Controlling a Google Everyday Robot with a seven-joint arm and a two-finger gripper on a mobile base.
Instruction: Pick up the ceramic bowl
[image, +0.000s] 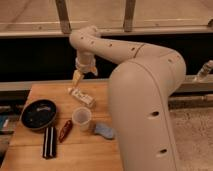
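The ceramic bowl is round, shallow and glossy black with pale specks inside. It sits at the left of the wooden table. My gripper hangs above the far edge of the table, over a small white box, to the right of and beyond the bowl. The gripper is well apart from the bowl and holds nothing that I can see. The big white arm fills the right side of the view.
A translucent plastic cup stands mid-table. A red packet and a black-and-white striped bar lie near the front. A blue sponge lies beside the arm. A dark wall and a rail run behind the table.
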